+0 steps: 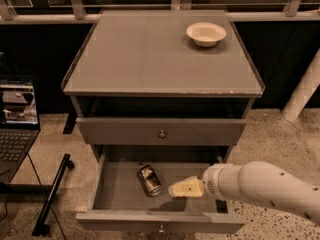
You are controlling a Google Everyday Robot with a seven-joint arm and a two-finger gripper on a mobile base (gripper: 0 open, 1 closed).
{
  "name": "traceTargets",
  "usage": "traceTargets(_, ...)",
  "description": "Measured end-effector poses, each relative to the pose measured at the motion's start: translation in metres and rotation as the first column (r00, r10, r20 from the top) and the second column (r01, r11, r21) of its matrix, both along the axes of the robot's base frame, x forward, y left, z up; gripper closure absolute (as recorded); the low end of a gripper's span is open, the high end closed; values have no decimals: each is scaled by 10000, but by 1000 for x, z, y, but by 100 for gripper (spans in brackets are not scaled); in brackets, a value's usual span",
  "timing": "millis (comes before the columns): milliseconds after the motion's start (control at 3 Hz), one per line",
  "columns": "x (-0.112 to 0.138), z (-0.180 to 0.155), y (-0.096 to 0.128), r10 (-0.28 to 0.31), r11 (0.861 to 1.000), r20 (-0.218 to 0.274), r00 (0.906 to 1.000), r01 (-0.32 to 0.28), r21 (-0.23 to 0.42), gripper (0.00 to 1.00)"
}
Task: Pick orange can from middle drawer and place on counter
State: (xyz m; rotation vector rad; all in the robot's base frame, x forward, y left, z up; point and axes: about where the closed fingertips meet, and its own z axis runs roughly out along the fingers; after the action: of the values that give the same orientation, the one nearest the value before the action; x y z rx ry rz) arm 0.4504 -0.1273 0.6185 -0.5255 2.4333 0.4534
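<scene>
- The orange can (149, 179) lies on its side on the floor of the open middle drawer (115, 220), left of centre.
- The gripper (176, 189) hangs inside the drawer, just right of the can and apart from it; I cannot tell its opening.
- The counter (150, 54) bears a white bowl (206, 33).

Open middle drawer (119, 196): bare floor lies between the gripper (186, 188) and the orange can (149, 179). On the desk (145, 59), only a white bowl (206, 34) stands, back right.

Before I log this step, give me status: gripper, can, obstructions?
Gripper in open middle drawer, just beside orange can. Can lying on drawer floor, not grasped. Nothing between them. White bowl on counter.
</scene>
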Motion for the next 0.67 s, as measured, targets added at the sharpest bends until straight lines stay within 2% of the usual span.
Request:
traceTargets(333, 20, -65, 41, 217, 9997, -8, 9998, -217, -78, 0)
traceTargets(667, 21, -68, 47, 340, 9994, -31, 9994, -341, -74, 0)
